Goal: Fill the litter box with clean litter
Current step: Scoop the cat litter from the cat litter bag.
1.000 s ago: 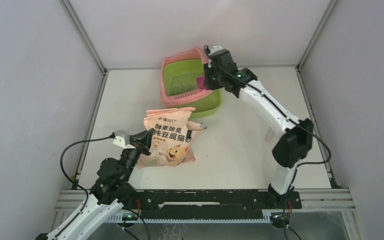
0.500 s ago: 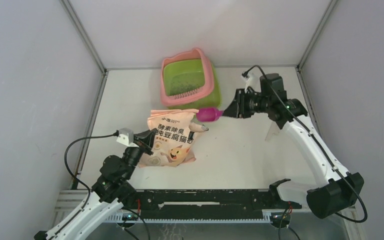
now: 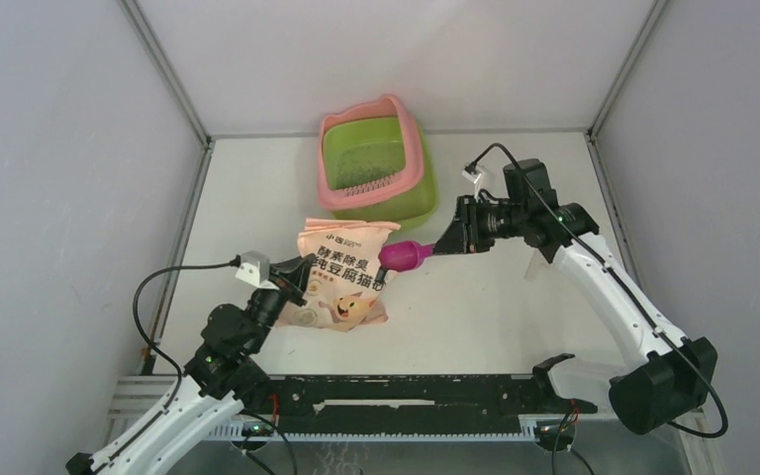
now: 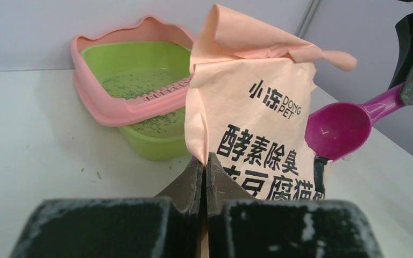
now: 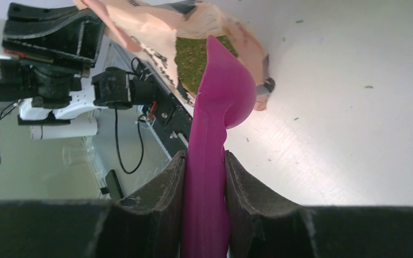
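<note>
White walls close in the pale table. The litter box sits at its far side, just behind the bag standing nearer the arms. A thin scatter of litter speckles the green basin, so the fill looks barely begun.

The left end effector is pressed together on the bag's side edge and props it upright. The right end effector pinches the handle of the scoop, whose bowl is at the bag's open mouth. The right wrist view shows more litter inside the bag, just past the scoop's tip. Whether the tip already touches it is hard to say from that angle.

The step in hand seems to be loading the scoop. To do it well:
- Slide the bowl in under the folded top flap rather than against it, so the bag is not pushed over.
- Keep the left pinch firm and the mouth up.
- Push the bowl deep enough to fill, then turn it hollow side up before drawing it out.
- Carry it level to the basin, since the loose granules will spill at any tilt.
</note>
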